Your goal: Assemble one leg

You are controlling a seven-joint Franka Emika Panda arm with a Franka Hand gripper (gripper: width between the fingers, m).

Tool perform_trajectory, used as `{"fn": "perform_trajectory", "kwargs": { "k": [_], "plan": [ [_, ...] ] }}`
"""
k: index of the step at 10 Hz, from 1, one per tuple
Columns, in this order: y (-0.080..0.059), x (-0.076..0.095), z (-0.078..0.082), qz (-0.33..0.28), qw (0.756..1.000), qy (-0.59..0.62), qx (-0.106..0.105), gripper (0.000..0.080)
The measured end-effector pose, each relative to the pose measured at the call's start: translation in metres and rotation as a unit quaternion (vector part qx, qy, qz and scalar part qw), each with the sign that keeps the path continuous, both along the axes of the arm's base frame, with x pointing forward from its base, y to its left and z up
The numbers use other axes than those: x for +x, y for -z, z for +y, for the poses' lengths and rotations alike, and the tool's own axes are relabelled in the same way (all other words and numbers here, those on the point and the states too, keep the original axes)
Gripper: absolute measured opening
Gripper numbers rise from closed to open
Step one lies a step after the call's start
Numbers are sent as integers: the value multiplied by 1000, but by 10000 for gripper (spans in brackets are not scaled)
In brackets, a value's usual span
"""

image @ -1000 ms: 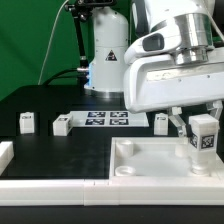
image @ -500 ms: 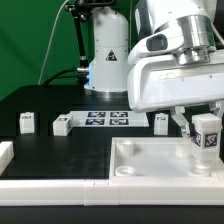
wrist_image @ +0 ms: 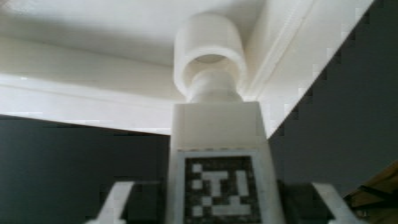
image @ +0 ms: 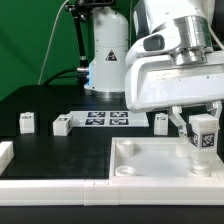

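Note:
My gripper (image: 200, 118) is shut on the leg (image: 204, 134), a white post with its tag facing the camera. I hold it upright over the near right corner of the white tabletop (image: 150, 162). In the wrist view the leg (wrist_image: 221, 150) runs away from me between my two fingers (wrist_image: 121, 205), and its round end meets the tabletop's corner socket (wrist_image: 215, 52). How deep it sits in the socket is hidden.
Three more legs (image: 27, 122) (image: 63, 125) (image: 161, 122) lie on the black table behind the tabletop. The marker board (image: 107, 119) lies between them. White border rails run along the front (image: 60, 185) and the exterior view's left (image: 5, 152).
The held leg shifted slightly toward the exterior view's right half a second ago and is back where it was. Nothing else moved.

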State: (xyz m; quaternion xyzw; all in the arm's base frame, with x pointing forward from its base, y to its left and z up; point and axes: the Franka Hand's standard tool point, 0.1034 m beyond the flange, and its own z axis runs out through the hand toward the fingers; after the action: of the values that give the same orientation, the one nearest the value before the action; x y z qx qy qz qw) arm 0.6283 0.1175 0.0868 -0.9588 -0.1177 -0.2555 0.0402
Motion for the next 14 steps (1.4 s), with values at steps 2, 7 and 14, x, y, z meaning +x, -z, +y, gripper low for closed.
{"fn": "perform_trajectory", "kwargs": {
  "k": [2, 7, 14],
  "plan": [
    [0, 0, -1, -1, 1000, 0, -1, 291],
    [4, -7, -7, -4, 1000, 3, -3, 291],
    [13, -8, 0, -15, 1000, 0, -2, 291]
  ]
}}
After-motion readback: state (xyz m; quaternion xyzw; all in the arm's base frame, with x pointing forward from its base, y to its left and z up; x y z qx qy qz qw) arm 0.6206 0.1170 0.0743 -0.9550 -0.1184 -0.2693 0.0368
